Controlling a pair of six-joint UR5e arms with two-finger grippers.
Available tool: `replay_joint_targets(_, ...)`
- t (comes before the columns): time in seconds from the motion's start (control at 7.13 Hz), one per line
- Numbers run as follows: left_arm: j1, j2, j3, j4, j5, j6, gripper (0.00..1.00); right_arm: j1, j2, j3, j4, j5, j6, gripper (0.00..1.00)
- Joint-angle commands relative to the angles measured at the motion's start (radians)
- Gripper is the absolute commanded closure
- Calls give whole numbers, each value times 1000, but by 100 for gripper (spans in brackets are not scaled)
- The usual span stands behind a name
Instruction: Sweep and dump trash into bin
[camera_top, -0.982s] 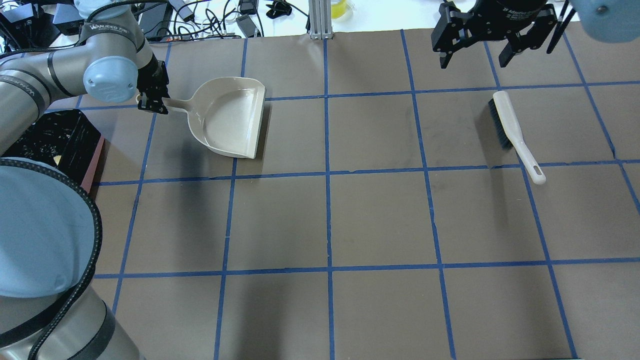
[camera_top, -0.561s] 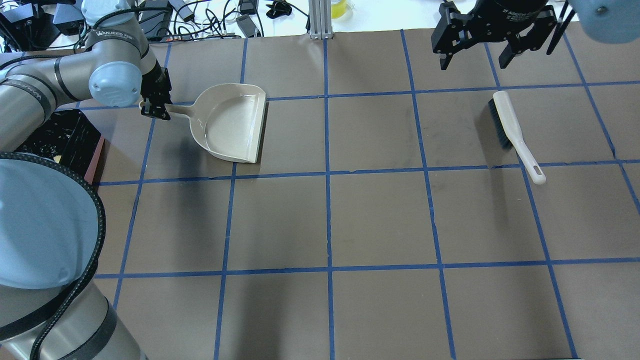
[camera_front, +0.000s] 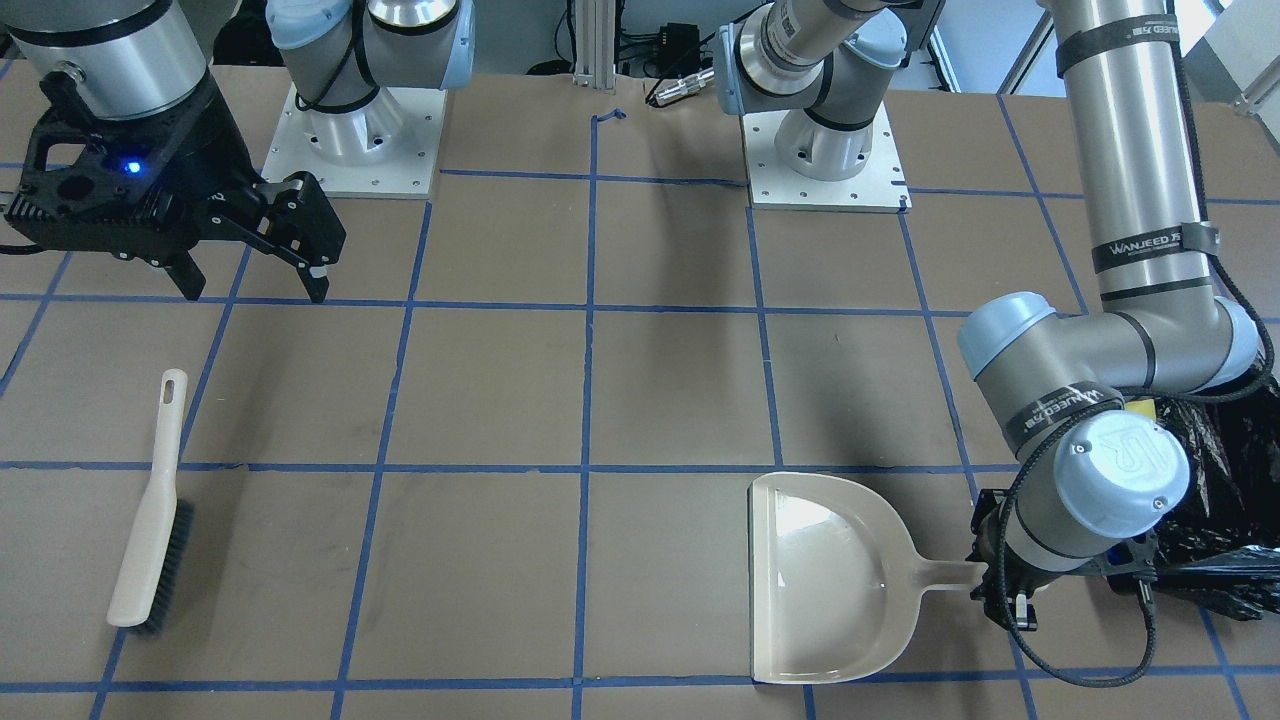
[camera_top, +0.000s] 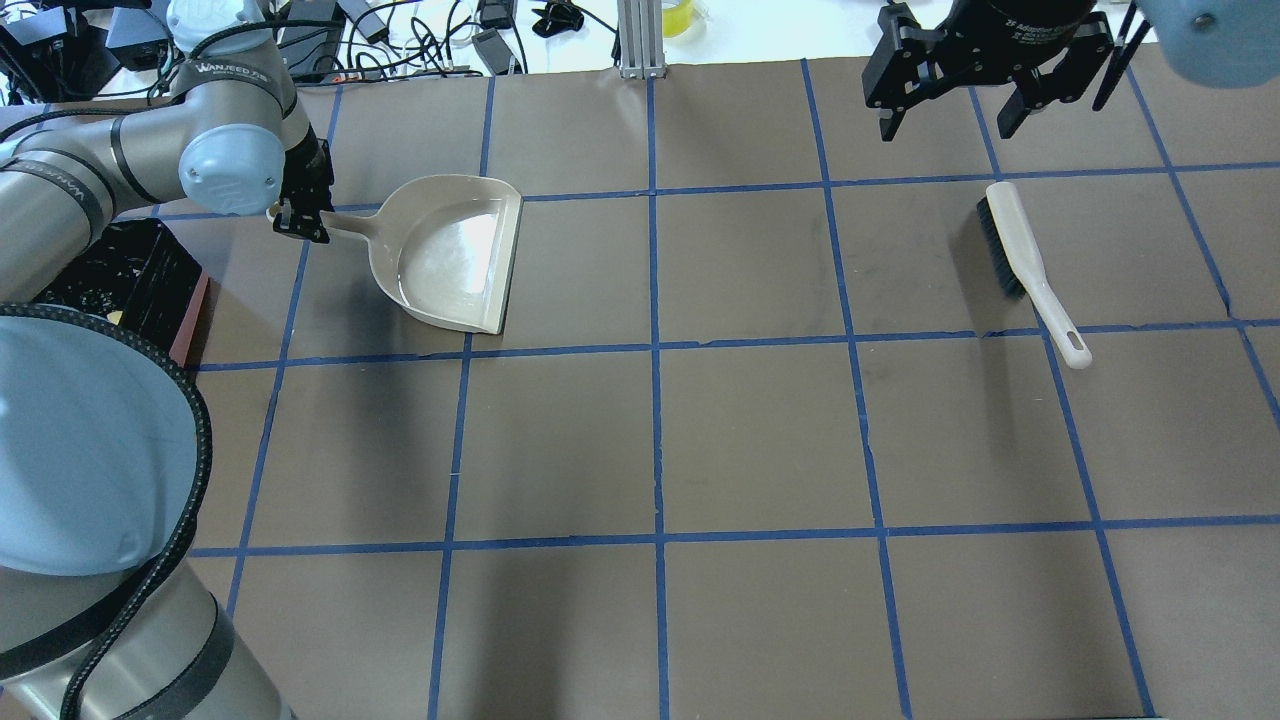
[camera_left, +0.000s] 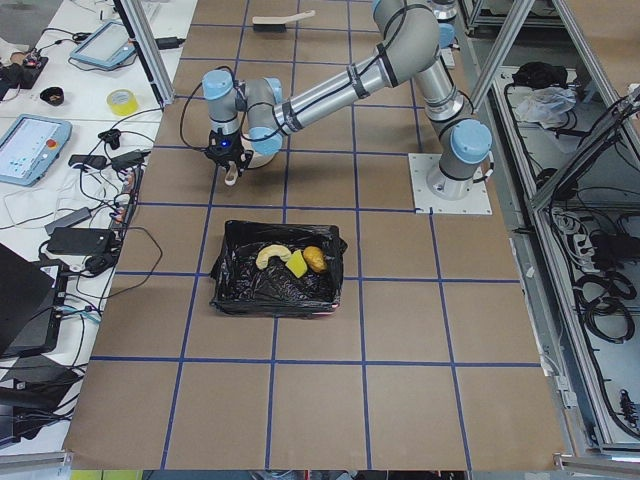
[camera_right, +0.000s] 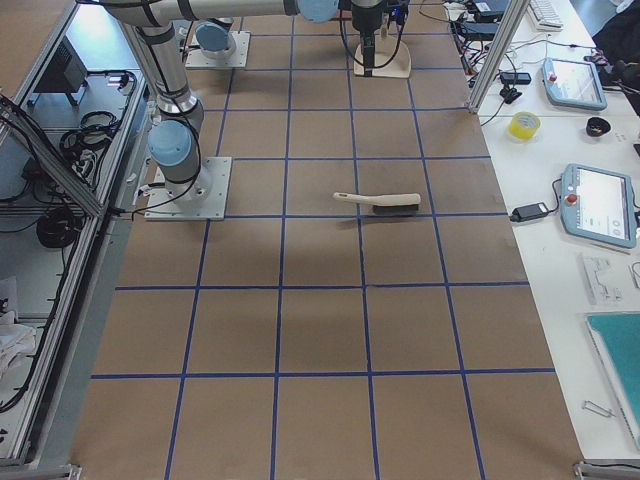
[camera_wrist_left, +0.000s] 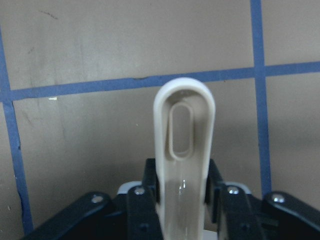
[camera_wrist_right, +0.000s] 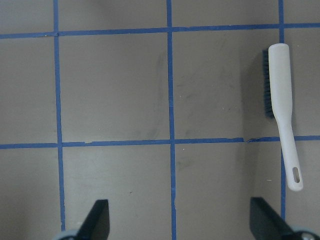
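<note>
left gripper (camera_top: 300, 215) clamped on dustpan (camera_top: 450, 255) handle, pan just shifted a bit | right gripper (camera_top: 945, 125) wide, empty | trash (camera_left: 290, 262) already in bin (camera_left: 225, 290), looks basically done

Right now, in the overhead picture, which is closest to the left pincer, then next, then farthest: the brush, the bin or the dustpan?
1. Dustpan, its handle held in the left pincer.
2. Bin, close by at the left edge.
3. Brush, far right.
</note>
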Motion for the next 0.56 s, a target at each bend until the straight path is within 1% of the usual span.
replay_joint_targets(0.0, 0, 14, -4, -14, 10, 3, 81, 0, 0, 3, 3, -2, -3, 0)
replay_joint_targets(0.14, -2, 25, -11, -40, 7, 3, 82, 0, 0, 3, 3, -1, -2, 0)
replay_joint_targets(0.42, -6, 19, -15, -39, 2, -6, 83, 0, 0, 3, 3, -4, -2, 0)
